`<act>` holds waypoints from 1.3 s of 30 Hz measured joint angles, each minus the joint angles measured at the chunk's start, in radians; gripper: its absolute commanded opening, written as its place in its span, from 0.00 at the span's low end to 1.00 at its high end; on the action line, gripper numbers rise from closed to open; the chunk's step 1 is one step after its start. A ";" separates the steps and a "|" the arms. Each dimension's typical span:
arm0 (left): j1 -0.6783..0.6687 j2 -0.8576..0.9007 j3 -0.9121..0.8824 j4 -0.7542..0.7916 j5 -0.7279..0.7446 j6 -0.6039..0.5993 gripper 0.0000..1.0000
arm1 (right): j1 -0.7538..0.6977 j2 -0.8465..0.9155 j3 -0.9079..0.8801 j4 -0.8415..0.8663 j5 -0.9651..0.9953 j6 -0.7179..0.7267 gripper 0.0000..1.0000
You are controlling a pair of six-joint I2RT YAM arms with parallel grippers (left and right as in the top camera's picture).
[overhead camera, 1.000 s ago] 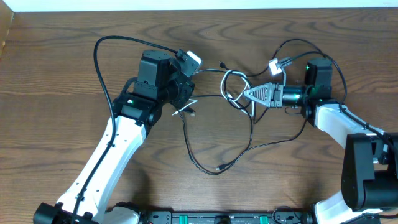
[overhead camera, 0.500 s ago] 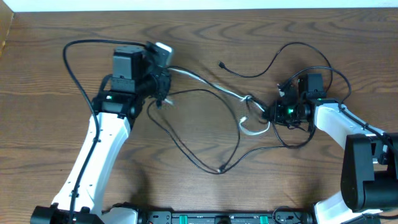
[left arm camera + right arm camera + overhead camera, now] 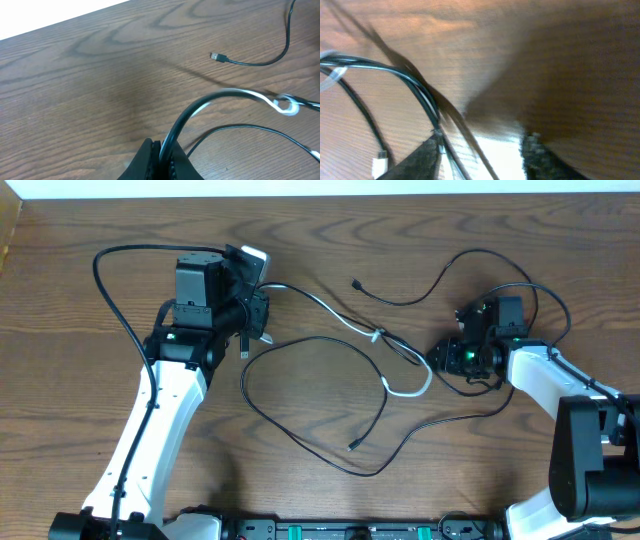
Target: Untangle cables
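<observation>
Left tool (image 3: 161, 150) pressed together, pinching the white cable (image 3: 410, 392); black cable (image 3: 300, 430) runs alongside. Both cables stretch over the desk (image 3: 60, 380) away from left tool, tangled partway along. Right tool (image 3: 480, 150) spread, blurred; black strands pass loose beside it.

Three cables: two black cables (image 3: 250, 63), one white cable (image 3: 412, 393); two arms: left arm (image 3: 170, 410), right arm (image 3: 540, 375); one wooden table (image 3: 500, 230).
</observation>
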 measured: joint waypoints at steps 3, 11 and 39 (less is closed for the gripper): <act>0.004 0.000 0.000 -0.010 0.000 0.000 0.08 | 0.000 0.000 -0.002 0.063 -0.069 0.003 0.78; 0.004 0.000 0.000 -0.067 0.007 0.000 0.08 | 0.020 0.001 -0.009 0.259 -0.250 0.004 0.87; -0.039 0.031 0.000 -0.102 0.296 0.000 0.08 | 0.324 0.002 -0.010 0.522 0.073 0.013 0.62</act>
